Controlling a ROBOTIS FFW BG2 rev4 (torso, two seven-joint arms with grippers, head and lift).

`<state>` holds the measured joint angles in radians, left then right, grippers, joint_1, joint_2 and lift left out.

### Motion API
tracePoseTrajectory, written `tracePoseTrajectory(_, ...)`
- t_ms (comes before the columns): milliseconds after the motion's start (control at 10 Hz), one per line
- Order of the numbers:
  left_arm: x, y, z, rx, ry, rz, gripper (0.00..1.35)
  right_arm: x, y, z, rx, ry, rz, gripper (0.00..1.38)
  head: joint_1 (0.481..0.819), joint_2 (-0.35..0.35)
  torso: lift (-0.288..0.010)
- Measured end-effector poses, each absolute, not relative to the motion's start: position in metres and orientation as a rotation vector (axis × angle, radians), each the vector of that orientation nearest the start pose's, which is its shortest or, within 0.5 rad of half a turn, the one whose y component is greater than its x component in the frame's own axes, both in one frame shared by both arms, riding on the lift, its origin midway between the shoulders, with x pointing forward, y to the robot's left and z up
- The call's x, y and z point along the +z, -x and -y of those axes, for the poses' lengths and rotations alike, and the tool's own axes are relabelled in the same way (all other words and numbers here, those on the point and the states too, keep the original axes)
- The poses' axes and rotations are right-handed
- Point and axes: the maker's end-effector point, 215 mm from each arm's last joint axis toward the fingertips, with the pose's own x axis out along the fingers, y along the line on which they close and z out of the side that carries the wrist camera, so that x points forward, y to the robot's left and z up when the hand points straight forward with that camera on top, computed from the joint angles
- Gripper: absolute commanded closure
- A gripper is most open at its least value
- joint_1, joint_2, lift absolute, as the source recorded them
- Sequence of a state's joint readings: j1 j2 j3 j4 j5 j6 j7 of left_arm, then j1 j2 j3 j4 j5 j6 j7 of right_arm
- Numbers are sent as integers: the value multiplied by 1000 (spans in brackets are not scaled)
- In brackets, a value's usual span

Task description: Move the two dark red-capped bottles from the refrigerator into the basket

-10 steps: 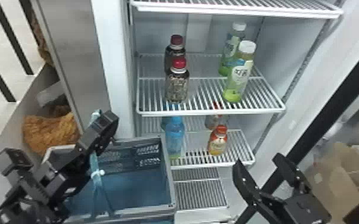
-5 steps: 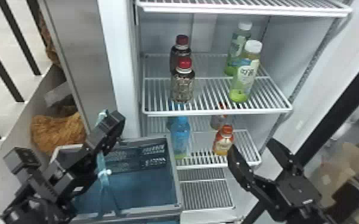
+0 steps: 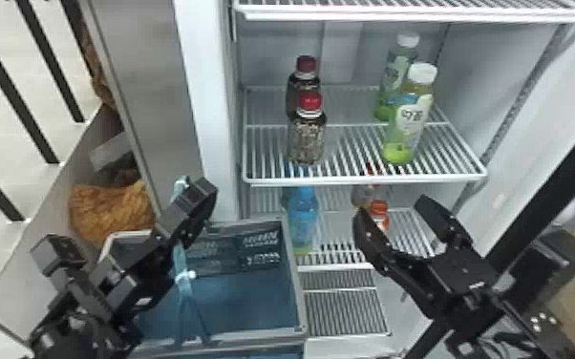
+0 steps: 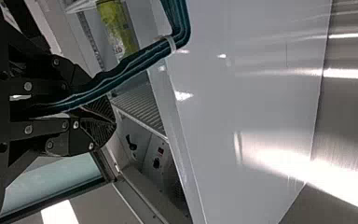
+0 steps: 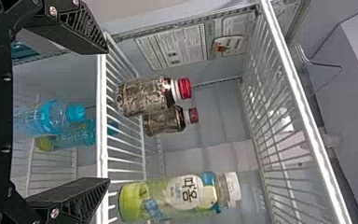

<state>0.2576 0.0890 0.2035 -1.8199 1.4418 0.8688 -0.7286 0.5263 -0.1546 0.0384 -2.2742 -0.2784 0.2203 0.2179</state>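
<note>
I have my right gripper [image 3: 391,206] spread wide and empty before the shelf's [image 3: 363,181] front edge, my left gripper [image 3: 201,193] closed on the teal strap [image 3: 182,260] by the basket [image 3: 297,291], and one dark red-capped bottle [image 3: 306,138] near the shelf's front left corner, the other bottle [image 3: 299,86] just behind.

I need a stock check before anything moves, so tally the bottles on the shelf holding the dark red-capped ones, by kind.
Dark red-capped bottles: 2
Green white-capped bottles: 2
Total: 4
</note>
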Motion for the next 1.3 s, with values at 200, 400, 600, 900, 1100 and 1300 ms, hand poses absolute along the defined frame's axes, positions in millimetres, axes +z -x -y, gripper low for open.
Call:
tracePoseTrajectory(200, -246, -407, -121, -1028, 1466, -133, 1197, -283, -441, 145, 383, -141, -67, 125, 695, -33, -34)
tracePoseTrajectory(400, -246, -407, -121, -1029, 1466, -134, 1199, -279, -456, 140, 391, -117, -68, 122, 695, -27, -34)
tracePoseTrajectory(600, -246, -406, -120, -1029, 1466, -135, 1199, -275, -474, 131, 408, -97, -64, 125, 695, -18, -34)
tracePoseTrajectory(900, -246, -406, -121, -1029, 1466, -136, 1199, -280, -497, 102, 463, -86, -72, 125, 695, 21, -34)
tracePoseTrajectory(1100, -246, -406, -121, -1028, 1465, -136, 1199, -285, -509, 86, 487, -78, -79, 125, 695, 38, -34)
tracePoseTrajectory(1300, -246, -407, -121, -1028, 1464, -136, 1197, -288, -522, 83, 483, -73, -83, 125, 695, 46, -34)
